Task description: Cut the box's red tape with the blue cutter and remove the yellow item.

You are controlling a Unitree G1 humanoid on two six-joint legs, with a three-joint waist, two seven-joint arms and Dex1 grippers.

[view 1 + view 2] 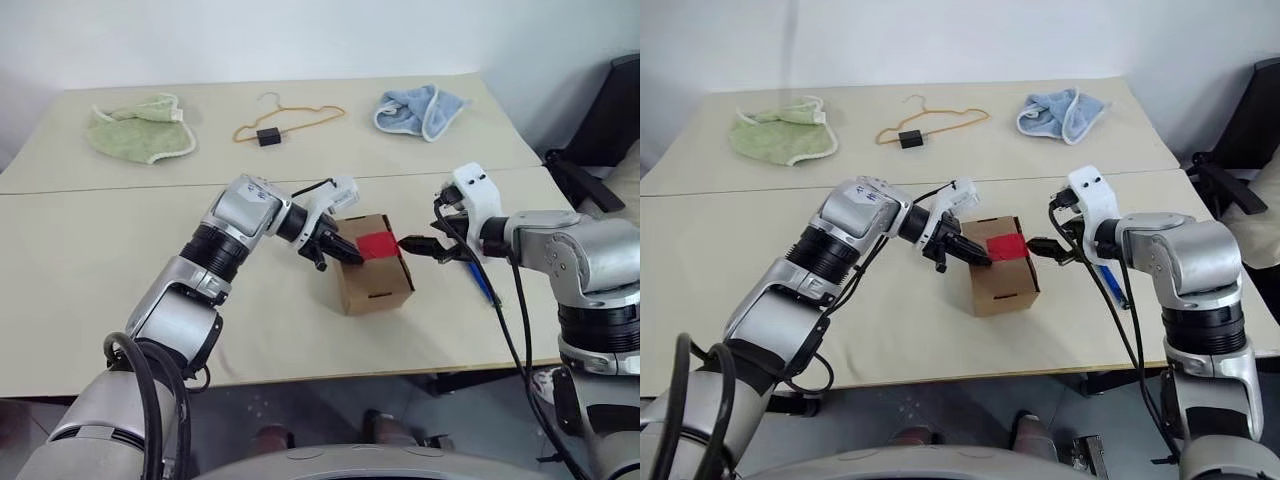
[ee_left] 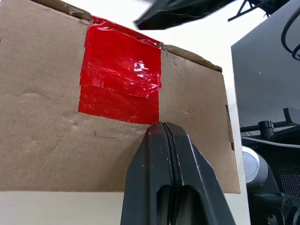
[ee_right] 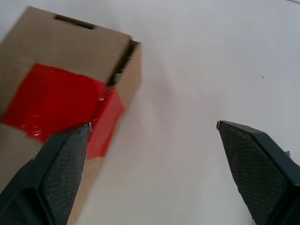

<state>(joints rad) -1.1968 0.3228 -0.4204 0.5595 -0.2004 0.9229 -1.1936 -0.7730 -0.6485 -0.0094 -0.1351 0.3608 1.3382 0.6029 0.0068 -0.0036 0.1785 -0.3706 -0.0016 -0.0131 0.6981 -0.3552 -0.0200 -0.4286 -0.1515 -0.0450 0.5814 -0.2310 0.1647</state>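
One box (image 1: 375,277) stands near the middle of the worktop (image 1: 90,260), between the two tools. It is a small brown cardboard carton with a slot cut in its near side. One patch of red tape (image 1: 377,244) lies across its top and folds down over one edge; the tape is glossy, wrinkled and laid in overlapping layers. One blue cutter (image 1: 483,283) lies flat on the worktop to the right of the box, partly hidden behind the right arm and its black cables.

At the far edge of the worktop lie two cloths, a pale green one (image 1: 140,127) on the left and a light blue one (image 1: 420,109) on the right. Between them rests one orange wire hanger (image 1: 290,119) with a small black block (image 1: 268,137) on it. A dark chair (image 1: 605,130) stands off the right side.

The left tool (image 1: 340,250) has its black fingers pressed together, empty, with the tip at the box's top beside the tape; I cannot tell whether it touches. The right tool (image 1: 418,244) is spread wide and holds nothing. In the right wrist view one finger (image 3: 54,164) overlaps the tape's folded edge and the other stands over bare worktop.
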